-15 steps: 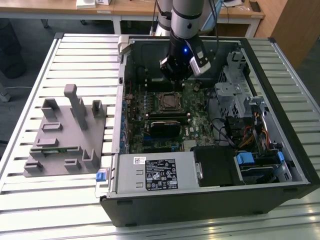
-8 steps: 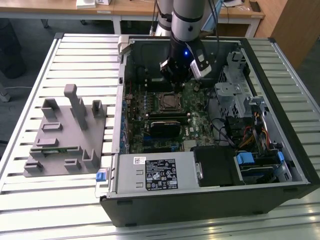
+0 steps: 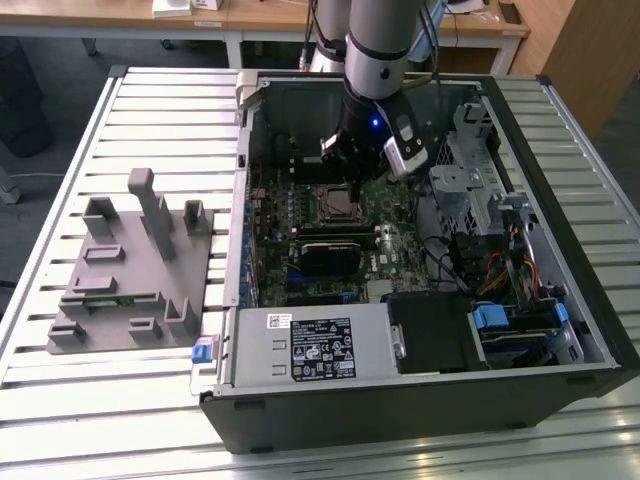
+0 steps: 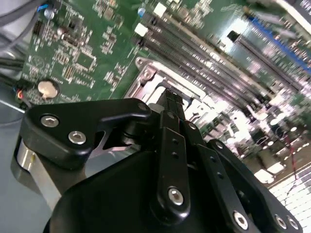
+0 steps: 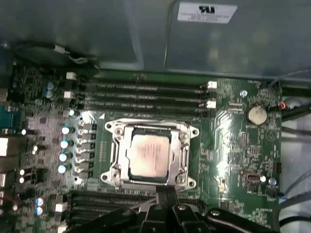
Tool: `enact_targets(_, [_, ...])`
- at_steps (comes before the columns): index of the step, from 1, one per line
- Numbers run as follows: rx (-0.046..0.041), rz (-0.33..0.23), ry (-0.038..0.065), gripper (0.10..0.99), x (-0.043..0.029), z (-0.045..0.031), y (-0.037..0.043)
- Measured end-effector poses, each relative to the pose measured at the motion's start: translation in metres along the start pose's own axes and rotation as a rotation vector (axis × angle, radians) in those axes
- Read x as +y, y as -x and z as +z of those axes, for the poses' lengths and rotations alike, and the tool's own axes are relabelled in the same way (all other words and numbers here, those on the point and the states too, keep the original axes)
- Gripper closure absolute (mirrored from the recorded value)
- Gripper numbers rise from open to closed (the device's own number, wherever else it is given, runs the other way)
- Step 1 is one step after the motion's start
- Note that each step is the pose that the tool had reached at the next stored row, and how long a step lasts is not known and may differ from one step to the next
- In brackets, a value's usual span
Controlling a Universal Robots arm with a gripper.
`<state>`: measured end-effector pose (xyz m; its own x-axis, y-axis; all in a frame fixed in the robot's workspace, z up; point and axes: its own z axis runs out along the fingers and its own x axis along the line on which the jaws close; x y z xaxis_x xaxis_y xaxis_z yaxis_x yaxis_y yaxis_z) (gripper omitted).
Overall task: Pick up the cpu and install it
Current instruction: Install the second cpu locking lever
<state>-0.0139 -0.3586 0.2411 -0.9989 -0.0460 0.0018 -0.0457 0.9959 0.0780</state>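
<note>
- Cpu (image 5: pixel 149 155), silvery top up, lies seated in the metal-framed socket (image 5: pixel 187 158) on the green motherboard (image 5: pixel 233 145), as the first wrist view shows.
- Robot arm (image 3: pixel 378 45) reaches down into the open computer case (image 3: pixel 560 250), which lies on the slatted worktop (image 3: pixel 150 110).
- Claw (image 5: pixel 165 193) hangs just beside the socket's edge, apart from the cpu; its fingertips look drawn together, gripping nothing.
- Grey plastic fixture (image 3: pixel 125 265) rests on the worktop beside the case, at the exterior view's left.
</note>
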Motion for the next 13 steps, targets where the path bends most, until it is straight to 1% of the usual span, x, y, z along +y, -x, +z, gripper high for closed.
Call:
enact_targets(2, [0.0092, 0.001, 0.001, 0.980, -0.0011, -0.0001, 0.0020])
enact_targets(4, [0.0233, 0.002, 0.004, 0.980, -0.0026, -0.0002, 0.0039])
enact_targets(5, [0.0264, 0.002, 0.008, 0.980, -0.0037, -0.0002, 0.0039])
enact_targets(8, [0.0269, 0.002, 0.008, 0.980, -0.0093, 0.0000, 0.0037])
enact_targets(10, [0.0268, 0.002, 0.008, 0.980, -0.0118, -0.0001, 0.0033])
enact_targets(12, [0.0268, 0.002, 0.008, 0.980, -0.0125, 0.0002, -0.0002])
enact_targets(13, [0.0267, 0.002, 0.008, 0.980, -0.0124, 0.0005, -0.0040])
